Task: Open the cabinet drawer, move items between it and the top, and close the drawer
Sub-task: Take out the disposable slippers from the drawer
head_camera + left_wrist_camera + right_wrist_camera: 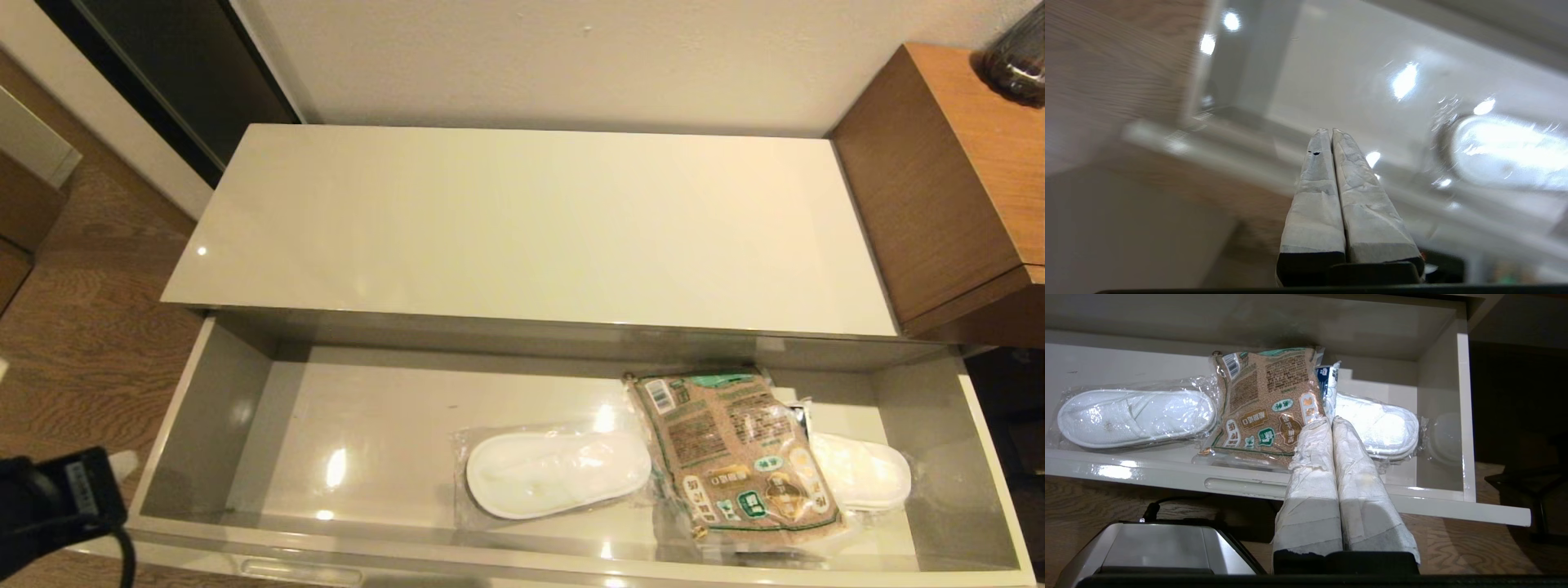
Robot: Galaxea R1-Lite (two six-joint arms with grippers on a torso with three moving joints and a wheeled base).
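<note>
The cabinet drawer stands pulled out, its front rim nearest me. Inside lie a brown grain bag with green border, one clear-wrapped pair of white slippers to its left and another partly under its right side. A white-and-blue tissue pack peeks from under the bag. The cream top is bare. My left gripper is shut and empty, hovering over the drawer's front left corner. My right gripper is shut and empty, low in front of the drawer.
A taller brown wooden cabinet adjoins the low one on the right, with a dark glass object on it. Wood floor runs along the left. My left arm's black wrist shows at lower left. My grey base sits below the drawer front.
</note>
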